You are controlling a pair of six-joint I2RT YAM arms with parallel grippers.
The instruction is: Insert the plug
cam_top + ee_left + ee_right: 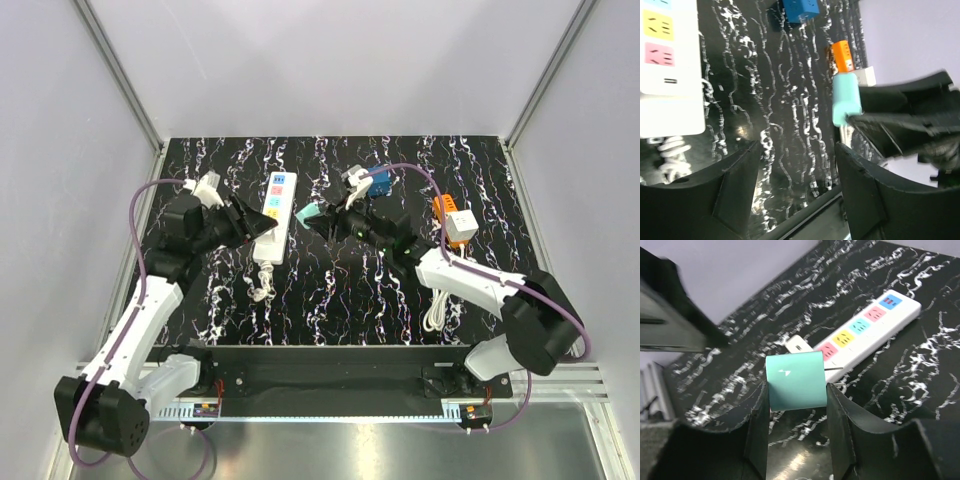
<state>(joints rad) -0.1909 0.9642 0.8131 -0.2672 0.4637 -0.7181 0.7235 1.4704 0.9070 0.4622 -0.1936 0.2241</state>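
Near the power strip (866, 334), the right gripper (796, 392) clamps the teal plug (795, 377).

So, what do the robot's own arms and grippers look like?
The left arm and right arm have white links with black joints; a purple cable loops along each. The left gripper and right gripper are black, with two broad flat fingers.

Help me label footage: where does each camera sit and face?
Top external: above, behind the robot, looking down at the table; left arm and right arm show.
Left wrist: on the left arm, facing the teal plug past its open left gripper.
Right wrist: facing the power strip past the right gripper clamping that plug.
All views share plug and strip.
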